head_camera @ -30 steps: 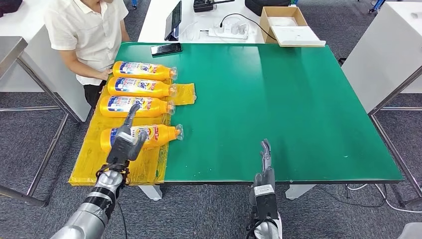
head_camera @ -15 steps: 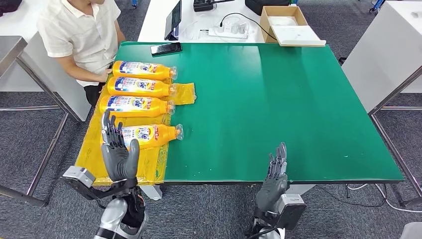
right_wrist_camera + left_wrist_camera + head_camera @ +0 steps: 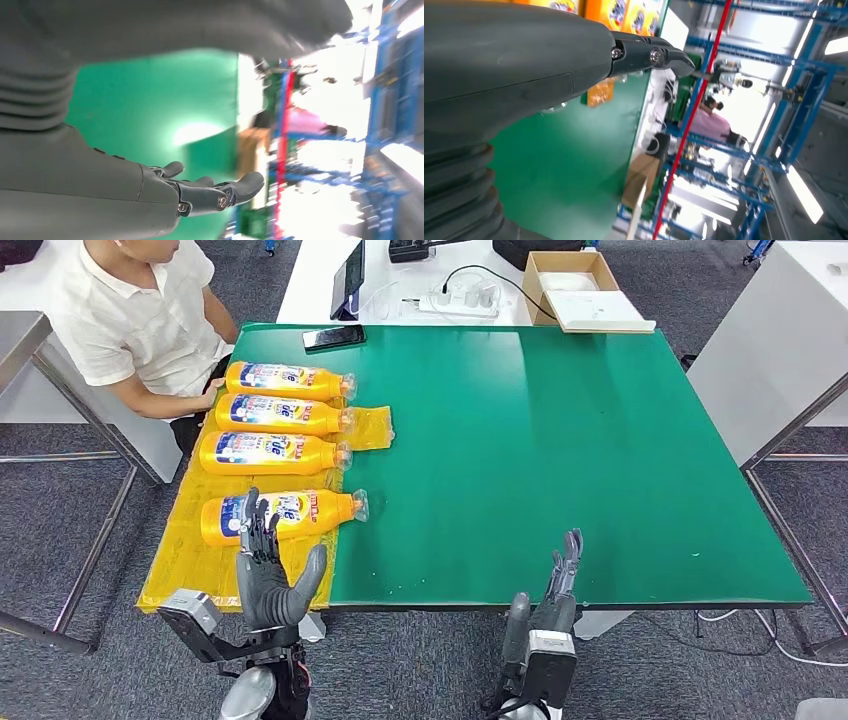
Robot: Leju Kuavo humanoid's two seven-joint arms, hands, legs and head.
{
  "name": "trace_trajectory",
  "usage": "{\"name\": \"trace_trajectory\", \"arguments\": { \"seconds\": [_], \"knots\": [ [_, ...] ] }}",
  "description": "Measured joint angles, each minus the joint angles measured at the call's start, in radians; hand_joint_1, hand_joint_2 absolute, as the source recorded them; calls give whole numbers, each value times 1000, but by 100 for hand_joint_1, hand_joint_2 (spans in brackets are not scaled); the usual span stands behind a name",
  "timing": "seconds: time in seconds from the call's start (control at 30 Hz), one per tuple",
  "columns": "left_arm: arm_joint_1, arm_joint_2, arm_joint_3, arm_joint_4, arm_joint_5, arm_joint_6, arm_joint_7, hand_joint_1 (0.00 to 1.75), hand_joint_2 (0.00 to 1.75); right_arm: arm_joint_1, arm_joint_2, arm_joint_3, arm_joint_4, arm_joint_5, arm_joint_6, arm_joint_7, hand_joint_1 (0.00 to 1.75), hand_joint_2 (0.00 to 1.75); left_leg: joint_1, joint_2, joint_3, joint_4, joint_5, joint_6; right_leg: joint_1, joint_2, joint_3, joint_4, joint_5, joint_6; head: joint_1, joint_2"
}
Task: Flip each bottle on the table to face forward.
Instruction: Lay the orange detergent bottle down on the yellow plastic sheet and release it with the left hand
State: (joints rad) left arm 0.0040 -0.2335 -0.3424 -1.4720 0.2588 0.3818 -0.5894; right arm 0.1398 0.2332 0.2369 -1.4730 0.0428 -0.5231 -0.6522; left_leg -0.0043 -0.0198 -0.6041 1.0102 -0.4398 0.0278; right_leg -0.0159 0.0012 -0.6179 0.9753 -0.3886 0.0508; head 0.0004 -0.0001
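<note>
The left hand is now sitting higher and nearer the robot than a second ago, when it was reaching onto the nearest bottle [image 3: 282,514]; it is now raised upright off that bottle at the table's near edge, fingers spread apart and holding nothing. Right hand [image 3: 553,598] is likewise standing upright just in front of the near edge of the green table [image 3: 560,440], fingers straight and empty. Four orange bottles are lying on their sides in a column on a yellow plastic sheet [image 3: 200,560] at the table's near left, caps pointing right. Beyond the nearest bottle are lying the second bottle [image 3: 272,453], the third bottle [image 3: 283,413] and the farthest bottle [image 3: 288,380], close together with labels showing. A person [image 3: 135,325] in a white shirt is sitting at the table's far left, one hand resting by the farthest bottle. A dark phone [image 3: 334,337] is lying at the far left edge. A cardboard box [image 3: 580,290] is sitting beyond the table's far edge.
</note>
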Motion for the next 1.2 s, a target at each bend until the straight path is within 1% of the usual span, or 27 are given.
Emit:
{"name": "trace_trajectory", "arguments": {
  "seconds": [0.03, 0.1, 0.17, 0.3, 0.4, 0.47, 0.57, 0.63, 0.7, 0.8, 0.93, 1.07, 1.2],
  "knots": [
    [-1, 2, -9, 8, -6, 16, -12, 0, 175, -5, -11, 18, -10, 25, -3, 4, 0, 175, 0, 0, 0, 0, 0, 0, 0, 0, 0, 0, 0, 0, 0, 0],
    [-2, 7, -26, 21, -21, 34, -29, 0, 175, -15, -34, 48, -21, 67, -1, 11, 0, 87, 0, 0, 0, 0, 0, 0, 0, 0, 0, 0, 0, 0, 0, 0],
    [-3, 13, -41, 28, -25, 24, -35, 0, 175, -21, -51, 69, -23, 85, 14, 16, 0, 0, 0, -1, 0, 0, 0, 0, 0, 0, 1, 0, 0, 0, 0, 0],
    [1, 23, -48, 36, 6, -44, -32, 0, 175, -36, -73, 103, 0, 80, 92, 53, 0, 0, 0, 0, 0, 0, 0, 0, 0, 0, 1, 0, 0, 0, 0, 0],
    [3, 24, -49, 45, 14, -59, -25, 0, 175, -45, -79, 127, 31, 57, 133, 70, 0, 0, 0, -1, 0, 0, 0, 0, 0, 0, 0, 0, 0, 0, 0, 0],
    [4, 25, -51, 53, 24, -77, -14, 0, 175, -51, -81, 140, 47, 48, 133, 82, 0, 0, 0, 0, 0, 0, 0, 0, 0, 0, 1, 0, 0, 0, 0, 0],
    [12, 29, -58, 60, 56, -121, 11, 0, 175, -59, -76, 155, 71, 57, 85, 120, 0, 0, 0, 0, 0, 0, 0, 0, 0, 0, 0, 0, 0, 0, 0, 0],
    [21, 34, -61, 60, 64, -131, 19, 0, 175, -64, -70, 164, 86, 69, 51, 135, 0, 87, 0, 0, 0, 0, 0, 0, 0, 0, 0, 0, 0, 0, 0, 0],
    [28, 38, -64, 61, 59, -131, 22, 0, 175, -69, -67, 174, 96, 71, 40, 128, 0, 175, 0, 0, 0, 0, 0, 0, 0, 0, 0, 0, 0, 0, 0, 0],
    [30, 41, -67, 61, 47, -124, 22, 0, 175, -73, -67, 189, 103, 65, 35, 104, 0, 175, 0, 0, 0, 0, 0, 0, 0, 0, 0, 0, 0, 0, 0, 0],
    [30, 41, -67, 61, 43, -114, 19, 0, 175, -76, -67, 200, 104, 50, 31, 99, 0, 175, 0, 0, 0, 0, 0, 0, 0, 0, 0, 0, 0, 0, 0, 0],
    [33, 42, -72, 61, 30, -107, 7, 0, 175, -77, -63, 196, 105, -48, 40, 127, 0, 175, 0, 0, 0, 0, 0, 0, 0, 0, 0, 0, 0, 0, 0, 0],
    [40, 47, -86, 61, 5, -95, -15, 0, 175, -78, -62, 176, 105, -100, 51, 113, 0, 175, 0, 0, 0, 0, 0, 0, 0, 0, 0, 0, 0, 0, 0, 0]
  ]
}}
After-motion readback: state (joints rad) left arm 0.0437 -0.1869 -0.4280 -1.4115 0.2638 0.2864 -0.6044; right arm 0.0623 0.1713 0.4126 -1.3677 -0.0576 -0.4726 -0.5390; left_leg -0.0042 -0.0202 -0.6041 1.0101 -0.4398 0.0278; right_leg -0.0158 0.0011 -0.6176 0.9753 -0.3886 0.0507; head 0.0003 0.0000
